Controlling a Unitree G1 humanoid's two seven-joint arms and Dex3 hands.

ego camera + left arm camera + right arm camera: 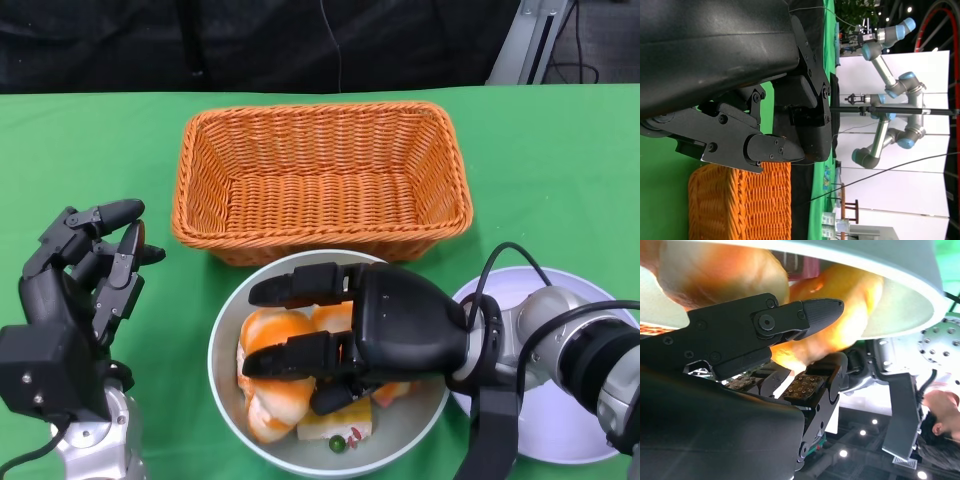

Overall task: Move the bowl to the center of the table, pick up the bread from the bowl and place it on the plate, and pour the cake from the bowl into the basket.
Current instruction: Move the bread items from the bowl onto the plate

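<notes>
A grey-white bowl (226, 335) stands at the front middle of the green table, just before the orange wicker basket (320, 175). It holds orange-brown bread (272, 330) and a pale cake slice (340, 428). My right hand (390, 325) reaches into the bowl from the right, and its fingers are spread open over the bread. In the right wrist view the bread (850, 315) sits between the thumb and fingers of the right hand (740, 330), under the bowl's rim (900, 270). A white plate (565, 430) lies at the front right, partly under my right forearm. My left hand (85, 275) hovers at the front left and holds nothing.
The left wrist view shows my left hand (740, 100) over green cloth, with the basket (740, 205) beyond it. Other robot arms (890, 85) stand past the table's far side. A person (940, 425) shows at the edge of the right wrist view.
</notes>
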